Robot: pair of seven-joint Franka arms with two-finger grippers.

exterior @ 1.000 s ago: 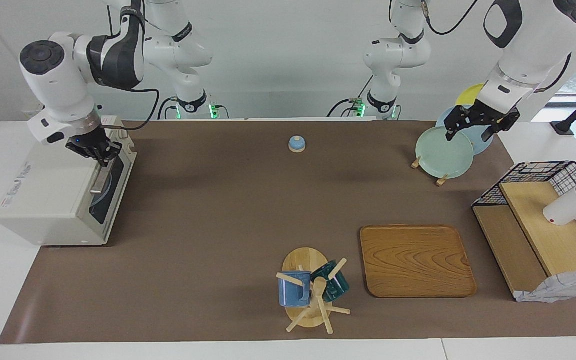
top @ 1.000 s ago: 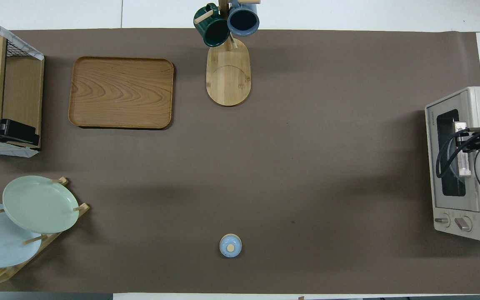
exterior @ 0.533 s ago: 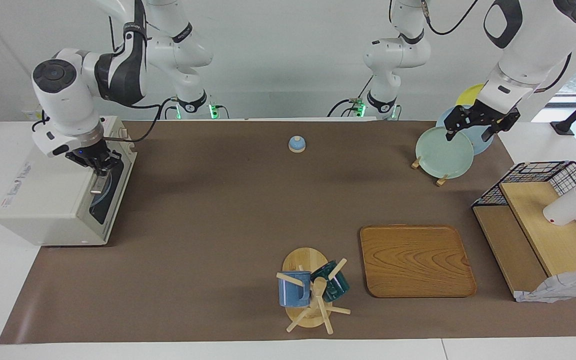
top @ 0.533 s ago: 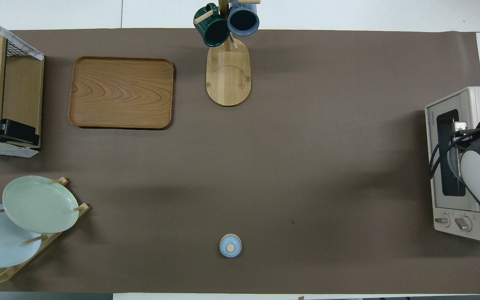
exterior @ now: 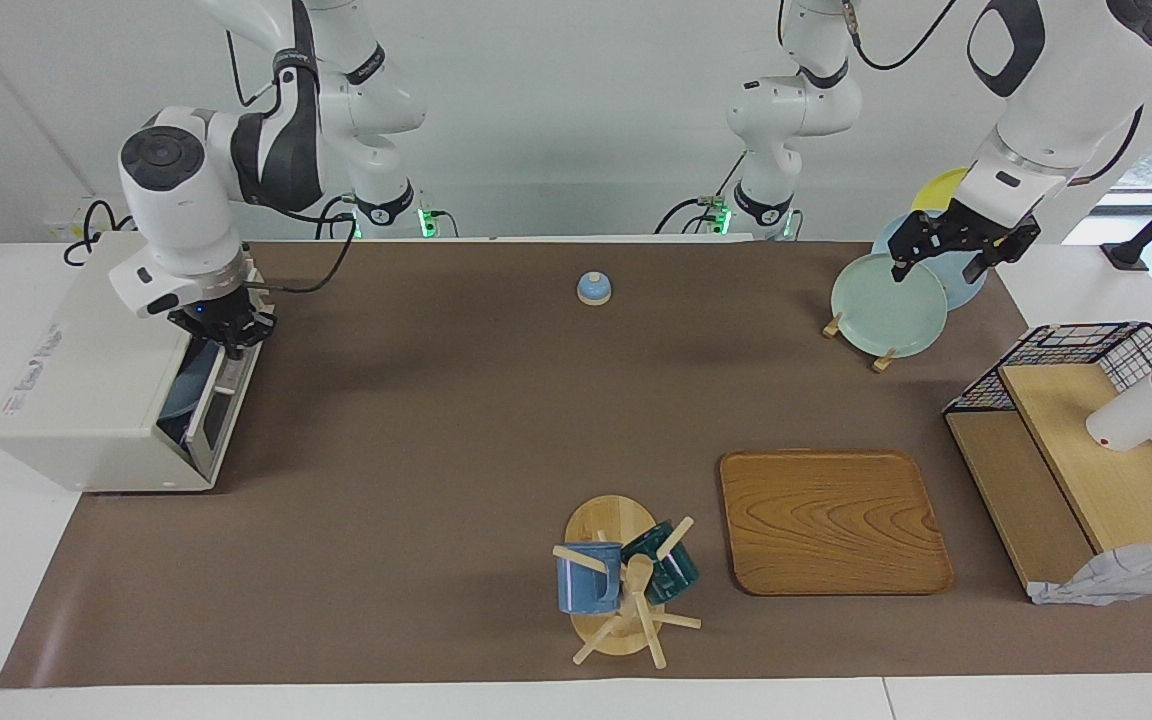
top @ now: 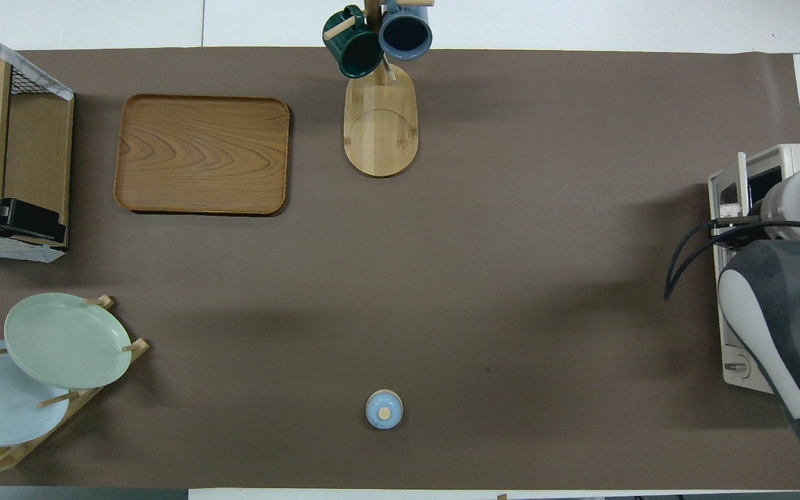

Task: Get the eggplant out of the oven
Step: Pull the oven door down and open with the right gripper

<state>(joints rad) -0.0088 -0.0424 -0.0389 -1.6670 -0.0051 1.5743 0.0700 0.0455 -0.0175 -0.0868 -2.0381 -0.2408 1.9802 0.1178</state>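
step: oven [exterior: 101,390] at the frame's left edge, door [exterior: 219,405] tilted part open, upper edge under the right pincer [exterior: 226,330].
right pincer: fingertips shut at the door's top edge, apparently on its handle.
left pincer [exterior: 951,252]: wide open, holding nothing, waiting over the plate rack [exterior: 886,290], upper right.
eggplant: not visible; presumably inside the oven.
next: door likely needs swinging fully down before any reach inside.
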